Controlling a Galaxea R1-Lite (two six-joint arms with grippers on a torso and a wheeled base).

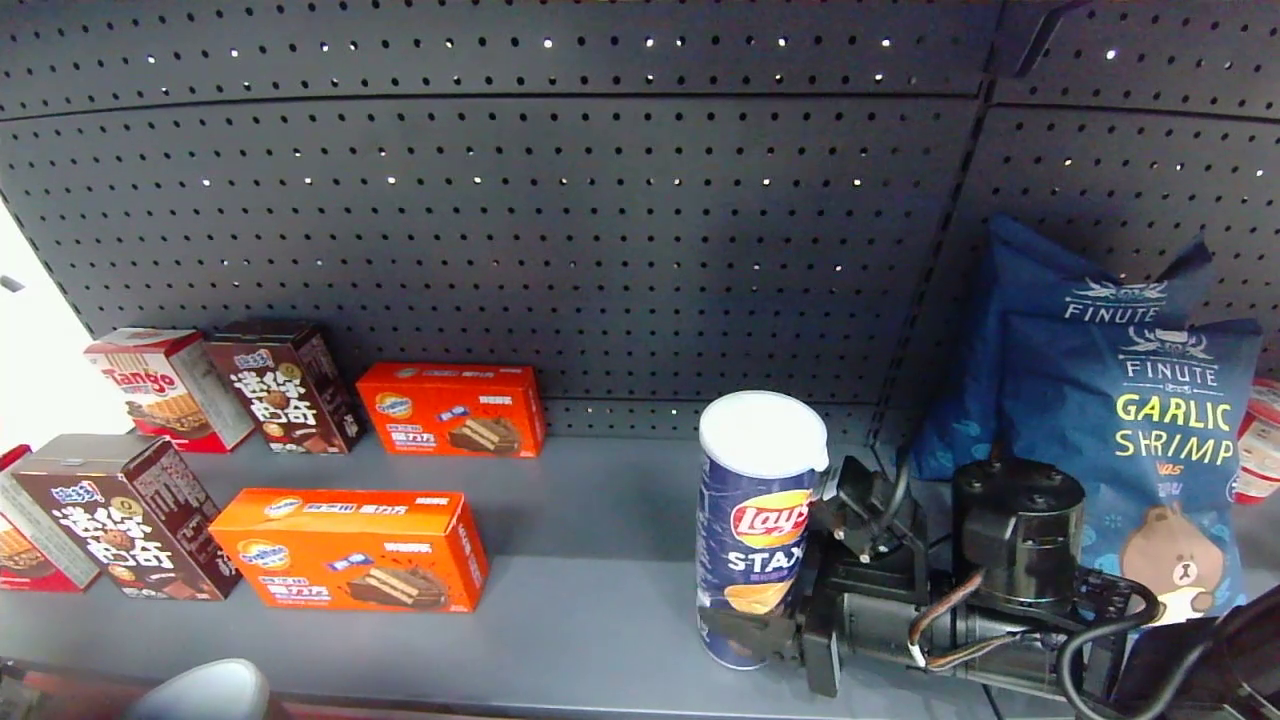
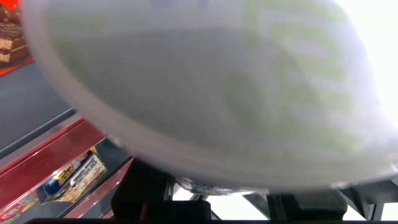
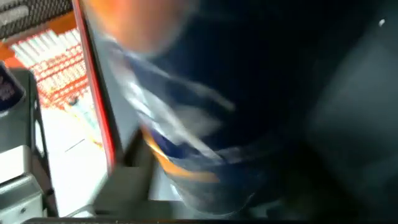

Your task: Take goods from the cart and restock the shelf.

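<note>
- The grey metal shelf (image 1: 600,520) with its perforated back panel (image 1: 600,250) is partly stocked. A wide bare stretch lies to the left of the right hand (image 1: 762,632), so there looks to be room for more goods.
- Two tall blue crinkly snack bags (image 1: 1170,420) lean against the back panel just to the right of and behind the right hand.
- Well to the left of the right hand are two flat orange cardboard boxes (image 1: 350,548), one nearer the front and one at the back. Beyond them stand two dark brown cartons (image 1: 125,515) and a red-and-white carton (image 1: 165,385).
- The dark blue cylindrical crisp can with a white lid (image 1: 762,500) stands upright on the shelf, its base on the deck, between the orange boxes and the blue bags.
- The right hand is opening round the lower part of that can, one finger across its front. The can looks placed but not yet fully let go. What is left for it, I judge, is to finish loosening the grip and draw back without tipping it.
- A pale round blurred object (image 2: 205,93) sits close against the left wrist camera. The left hand is partly shut.
- How much stock is left in the cart cannot be judged.
</note>
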